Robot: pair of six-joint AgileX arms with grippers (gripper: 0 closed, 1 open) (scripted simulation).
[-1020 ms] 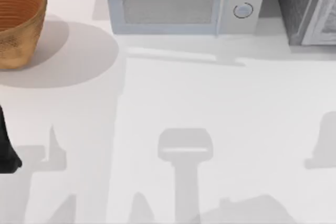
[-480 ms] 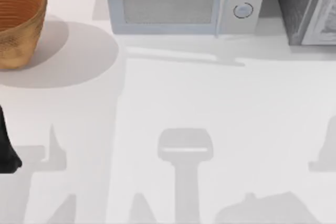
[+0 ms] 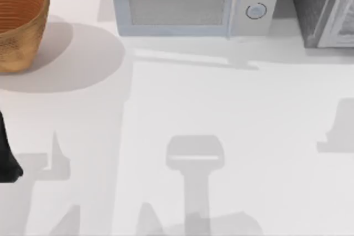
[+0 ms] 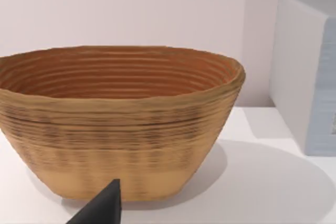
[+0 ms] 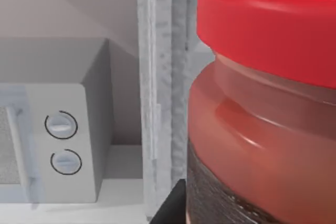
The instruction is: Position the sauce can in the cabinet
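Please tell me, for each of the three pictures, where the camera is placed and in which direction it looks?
Top view: above the table, looking down on basket, microwave and cabinet; a dark part of the left arm at the left edge.
Left wrist view: low, facing the basket side-on; a dark left gripper tip.
Right wrist view: close behind the sauce can, facing the cabinet and microwave.
Shared: microwave and cabinet in top and right wrist views; the basket in top and left wrist views.

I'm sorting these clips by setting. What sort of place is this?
Probably a kitchen counter, in a rendered simulation: a white microwave with two knobs stands at the back, a woven basket to its left, a grey cabinet to its right, and the sauce can close to the right wrist camera.
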